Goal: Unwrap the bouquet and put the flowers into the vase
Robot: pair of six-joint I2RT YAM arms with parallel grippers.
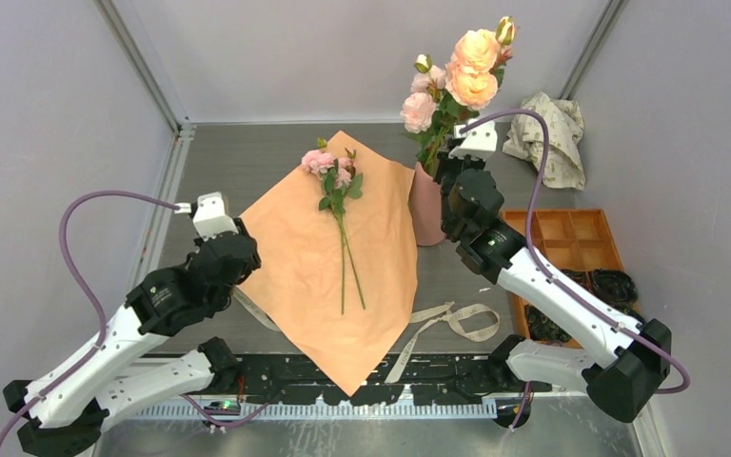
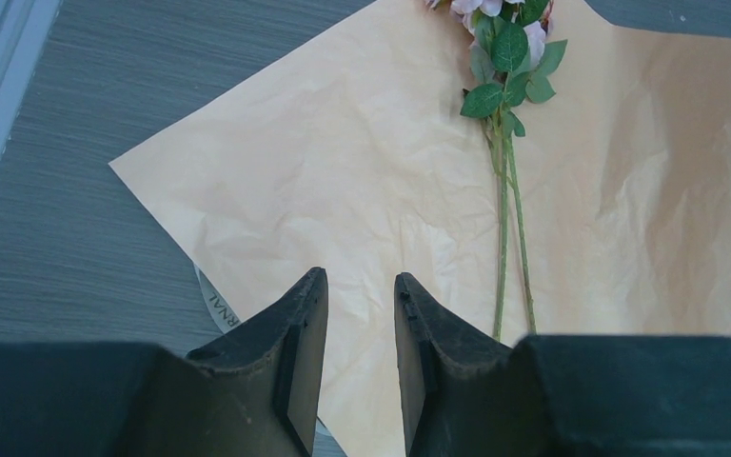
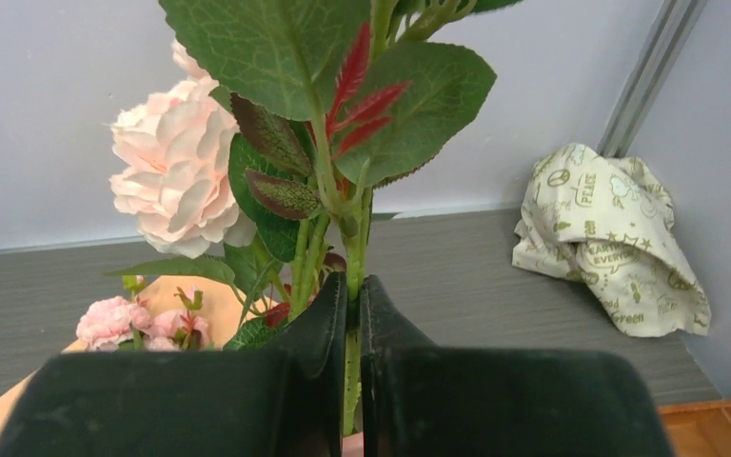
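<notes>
Crumpled cream paper with green print (image 3: 612, 249), back right corner: "PEACE" beside a peace sign, "EARTH", "EVER…", "Green" legible; the rest is lost in creases.
Beige ribbon strip (image 2: 215, 307) at the sheet's edge: partial dark letters "RNA…".

Illumination bright, even, diffuse, from overhead. Shadows on the surface (image 1: 247, 162) soft and faint. Wrist views: fingers (image 2: 300, 352) underexposed, near-black; leaves (image 3: 276, 57) slightly soft.
</notes>
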